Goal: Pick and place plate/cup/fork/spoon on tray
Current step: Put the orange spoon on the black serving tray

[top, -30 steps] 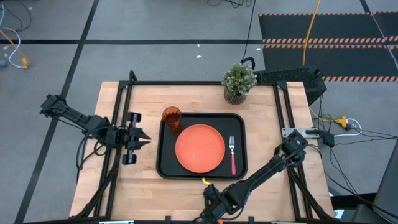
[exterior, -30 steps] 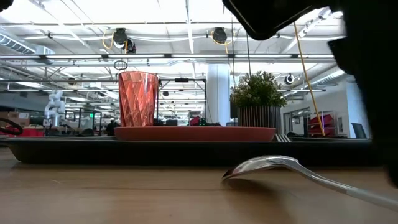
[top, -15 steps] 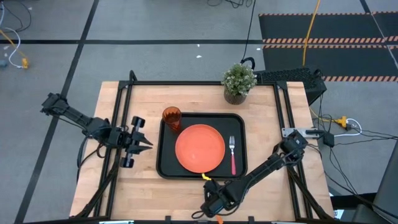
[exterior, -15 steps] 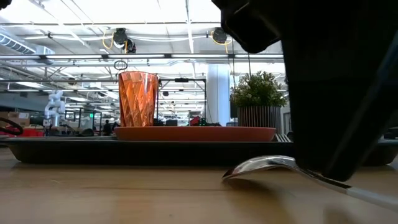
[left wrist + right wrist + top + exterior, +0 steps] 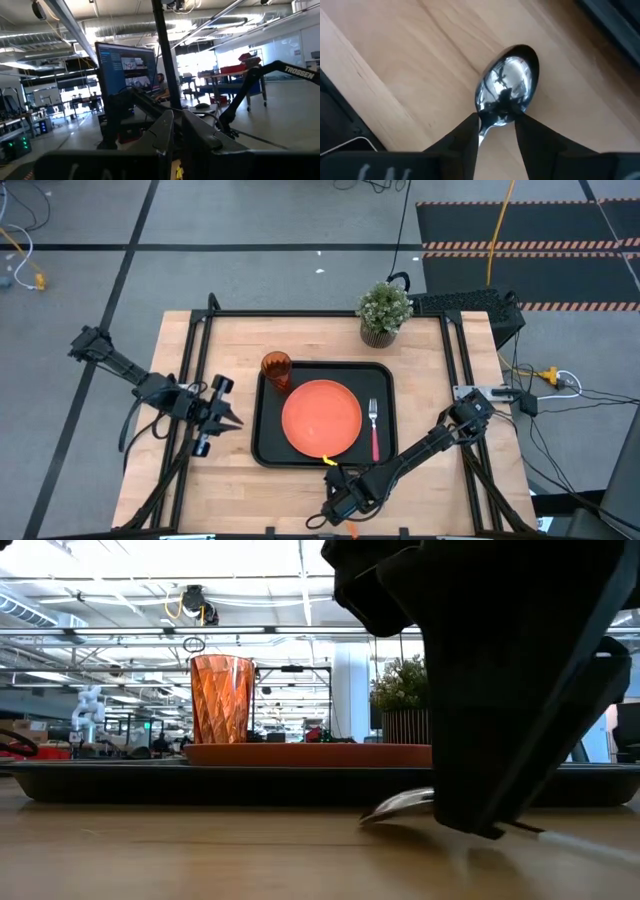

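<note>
We see the right gripper [image 5: 335, 480] low over the wooden table [image 5: 190, 340] just in front of the tray [image 5: 385, 372], its two fingers [image 5: 462, 135] set close on either side of the spoon [image 5: 507, 87] at its neck, though we cannot tell whether they grip it. The spoon lies on the table outside the tray. On the tray sit the plate [image 5: 321, 418], the cup [image 5: 276, 369] and the fork [image 5: 374, 427], while the left gripper [image 5: 222, 416] waits beside the tray with its fingers nearly together, holding nothing.
</note>
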